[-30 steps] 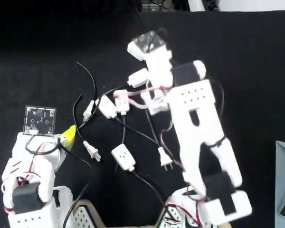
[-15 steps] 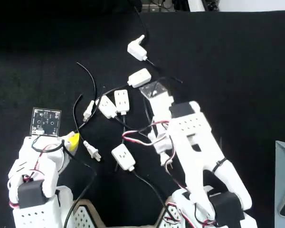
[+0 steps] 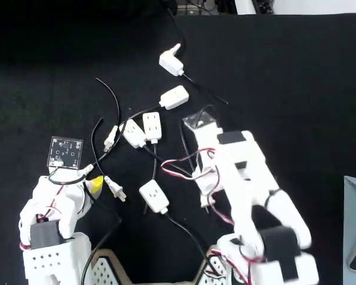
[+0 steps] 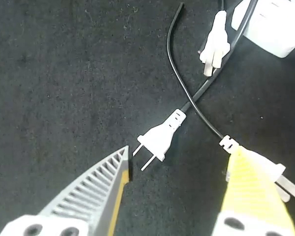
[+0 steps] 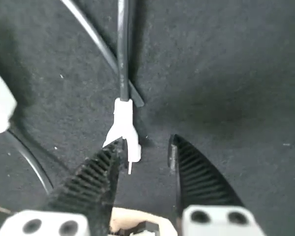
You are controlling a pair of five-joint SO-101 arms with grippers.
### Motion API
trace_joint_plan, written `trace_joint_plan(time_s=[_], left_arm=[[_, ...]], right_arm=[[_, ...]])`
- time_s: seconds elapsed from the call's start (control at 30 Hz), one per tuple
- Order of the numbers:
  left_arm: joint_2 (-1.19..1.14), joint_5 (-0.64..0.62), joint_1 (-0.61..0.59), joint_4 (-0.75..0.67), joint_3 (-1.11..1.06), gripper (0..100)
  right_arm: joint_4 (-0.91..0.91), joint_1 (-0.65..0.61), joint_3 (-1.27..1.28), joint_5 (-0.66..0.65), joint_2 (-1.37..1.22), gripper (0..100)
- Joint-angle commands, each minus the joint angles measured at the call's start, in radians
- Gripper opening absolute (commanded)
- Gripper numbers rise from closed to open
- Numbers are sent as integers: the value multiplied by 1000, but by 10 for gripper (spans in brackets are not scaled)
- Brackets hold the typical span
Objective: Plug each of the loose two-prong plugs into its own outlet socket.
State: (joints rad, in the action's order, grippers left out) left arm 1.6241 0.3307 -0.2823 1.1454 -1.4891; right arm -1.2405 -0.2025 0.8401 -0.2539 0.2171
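Right claw (image 5: 145,147) spread over a loose plug (image 5: 124,129), freshly pulled back from the far side of the tabletop.

The plug lies with its prongs toward the claw, close against one finger and ungripped, and its black cord (image 5: 123,49) runs away from it. A second ago this arm stretched out over the sockets (image 3: 152,126). It has since drawn back toward its own edge of the tabletop, leaving them uncovered near the middle. The left claw (image 4: 179,155), also spread, hangs over a second plug (image 4: 157,140) toward the left edge and has come down closer to the tabletop. One plug looks seated, so the retreat reads as lining up a further pickup, with the carry to a socket to follow.
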Motion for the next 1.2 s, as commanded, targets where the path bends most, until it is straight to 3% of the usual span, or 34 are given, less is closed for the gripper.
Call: trace_joint_plan(time_s=[0.0, 0.23, 0.53, 0.77, 0.93, 1.17], left_arm=[[3, 8, 5, -20, -1, 314], [3, 8, 5, -18, -1, 314], [3, 8, 5, -18, -2, 314], [3, 8, 5, -18, -2, 314], [3, 8, 5, -17, -2, 314], [3, 8, 5, -15, -2, 314]], right_arm=[[0, -2, -70, -6, -93, 132], [0, -26, -93, -5, -196, 131], [-9, -189, -97, 68, -208, 131], [-14, -190, -97, 68, -209, 126], [-18, -187, -110, 61, -208, 8], [-209, -150, -263, 34, -199, 11]])
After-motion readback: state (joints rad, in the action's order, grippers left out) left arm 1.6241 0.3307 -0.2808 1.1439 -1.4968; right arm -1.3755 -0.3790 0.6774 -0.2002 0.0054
